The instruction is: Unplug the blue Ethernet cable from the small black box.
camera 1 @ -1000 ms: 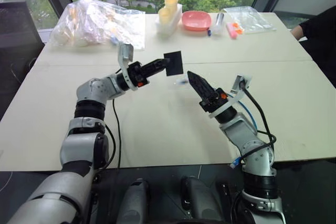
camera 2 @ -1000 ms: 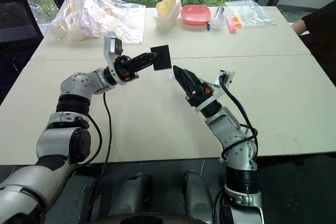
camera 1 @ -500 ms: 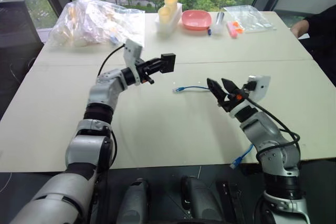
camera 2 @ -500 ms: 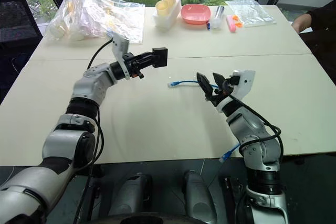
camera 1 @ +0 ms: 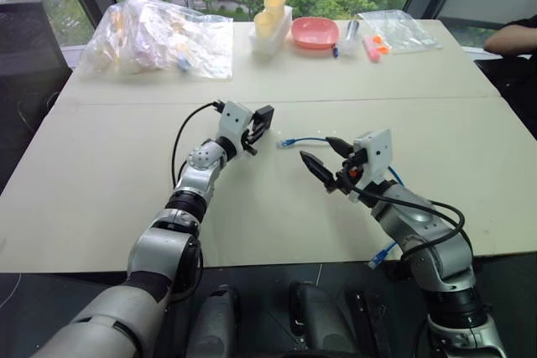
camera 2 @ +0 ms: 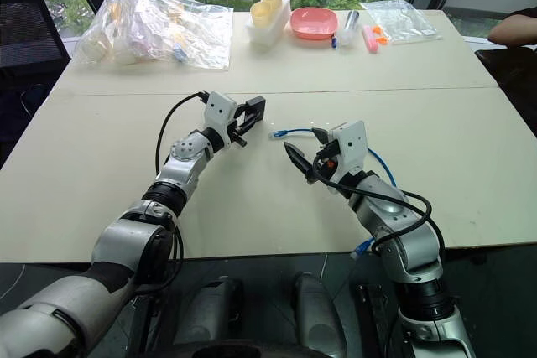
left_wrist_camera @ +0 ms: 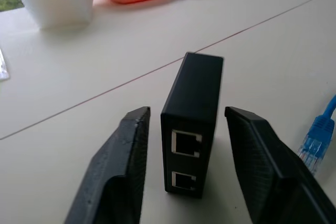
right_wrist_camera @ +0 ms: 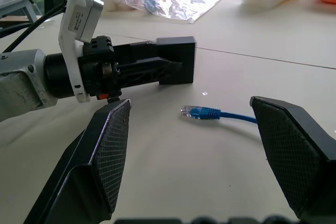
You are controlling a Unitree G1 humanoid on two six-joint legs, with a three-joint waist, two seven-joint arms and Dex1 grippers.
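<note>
Left claw [left_wrist_camera: 184, 182] and right claw [right_wrist_camera: 210, 150] both gape.

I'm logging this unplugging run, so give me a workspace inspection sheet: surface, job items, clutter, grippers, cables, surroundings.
Surface: pale table, seam across it.
Job's things: small black box stands on edge on the table, both ports empty; blue Ethernet cable lies unplugged beside it, clear plug free.
Clutter: plastic bag, white holder with yellow cups, pink bowl, small bag, all at the far edge.
Grippers: left gripper open, fingers either side of the box, not touching; right gripper open, empty.
Cables: black arm cables.
Surroundings: windows, trees; a person's arm at far right.
</note>
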